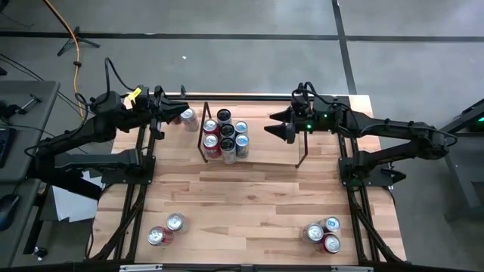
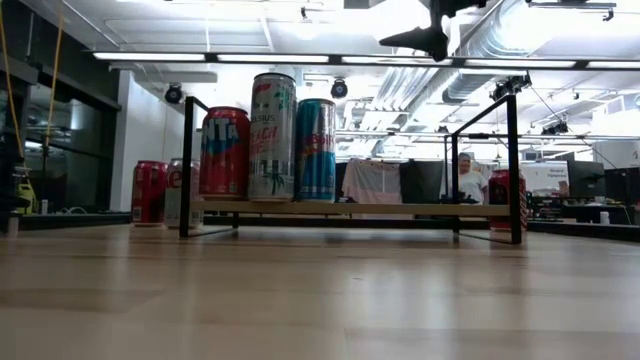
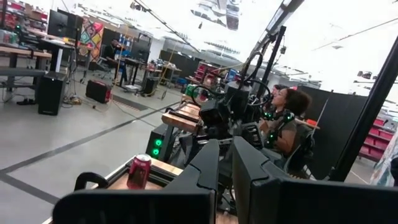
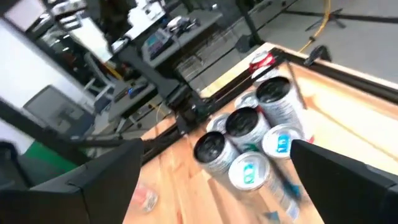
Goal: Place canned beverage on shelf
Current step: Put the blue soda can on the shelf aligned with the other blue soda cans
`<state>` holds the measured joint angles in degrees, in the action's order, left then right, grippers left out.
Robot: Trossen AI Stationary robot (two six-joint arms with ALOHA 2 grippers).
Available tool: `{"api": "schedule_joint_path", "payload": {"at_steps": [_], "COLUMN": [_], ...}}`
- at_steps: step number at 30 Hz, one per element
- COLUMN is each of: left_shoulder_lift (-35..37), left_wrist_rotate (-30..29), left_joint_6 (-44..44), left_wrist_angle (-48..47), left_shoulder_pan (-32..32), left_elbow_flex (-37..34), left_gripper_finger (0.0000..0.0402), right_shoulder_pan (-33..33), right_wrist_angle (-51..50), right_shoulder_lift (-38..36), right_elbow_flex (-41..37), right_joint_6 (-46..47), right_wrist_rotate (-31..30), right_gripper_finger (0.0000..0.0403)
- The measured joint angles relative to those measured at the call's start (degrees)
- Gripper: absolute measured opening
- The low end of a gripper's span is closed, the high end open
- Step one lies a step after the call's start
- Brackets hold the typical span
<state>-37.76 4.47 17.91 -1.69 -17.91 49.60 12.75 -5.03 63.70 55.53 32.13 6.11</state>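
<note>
Black and spread wide, your right gripper (image 1: 281,128) holds nothing; it hangs above the empty right half of the shelf (image 1: 299,160), well clear of the cans. Your left gripper (image 1: 168,115) waits pinched shut and empty at the table's back left corner, near two cans standing beside it.

Seven cans (image 1: 226,136) stand clustered on the shelf's left half, upright, touching one another. Judging by the open jaws above the rack, a release step looks finished, and the next move calls for a fresh pick. Two cans (image 1: 165,230) sit at the front left and three cans (image 1: 324,234) at the front right, the nearer group for this arm. You would need to lift away over the rack's posts without brushing the cluster, then come down on one can among close neighbours.

Underneath is a pale wooden table (image 1: 249,200) edged by a black rail frame. Beyond it lies a grey workshop floor, with a seated person (image 3: 287,118) and other benches.
</note>
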Motion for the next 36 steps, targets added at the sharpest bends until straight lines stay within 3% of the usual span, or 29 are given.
{"api": "schedule_joint_path", "payload": {"at_steps": [5, 11, 14, 17, 21, 26, 29, 31, 36], "left_shoulder_lift": [0.0, 0.0, 0.0, 0.0, 0.0, 0.0, 0.0, 0.0, 0.0], "left_wrist_rotate": [0.0, -0.02, 0.0, 0.0, 0.0, 0.0, 0.02, 0.0, 0.02], "left_joint_6": [0.01, 0.0, 0.02, 0.04, 0.02, 0.09, 0.2, 0.2, 0.55], "left_wrist_angle": [0.0, 0.02, 0.04, 0.04, 0.17, 0.28, 0.31, 0.31, 0.31], "left_shoulder_pan": [0.0, 0.02, 0.02, 0.02, 0.02, 0.02, 0.02, 0.02, 0.02], "left_elbow_flex": [0.0, 0.0, 0.0, 0.0, 0.0, 0.0, 0.0, 0.0, 0.0], "left_gripper_finger": [0.0001, 0.0001, 0.0001, 0.0001, 0.0001, 0.0001, 0.0001, 0.0001, 0.0001], "right_shoulder_pan": [-0.19, -6.7, -13.6, -22.62, -35.81, -49.43, -55.11, -57.85, -59.3], "right_wrist_angle": [-10.66, -44.68, -59.47, -67.53, -69.85, -62.39, -59.58, -59.6, -58.91], "right_shoulder_lift": [0.17, 2.23, 3.26, 3.44, 3.54, 3.52, 4.16, 5.18, 9.32], "right_elbow_flex": [6.12, 20.37, 23.85, 23.05, 18.14, 12.04, 10.65, 10.34, 10.26], "right_joint_6": [1.06, 7.75, 16.51, 31.27, 53.98, 81.24, 93.09, 98.1, 98.78], "right_wrist_rotate": [3.62, 5.51, 4.21, 2.48, 2.45, 4.48, 3.24, 3.75, 7.35], "right_gripper_finger": [0.0383, 0.0383, 0.0383, 0.0383, 0.0383, 0.0383, 0.0383, 0.0383, 0.0383]}}
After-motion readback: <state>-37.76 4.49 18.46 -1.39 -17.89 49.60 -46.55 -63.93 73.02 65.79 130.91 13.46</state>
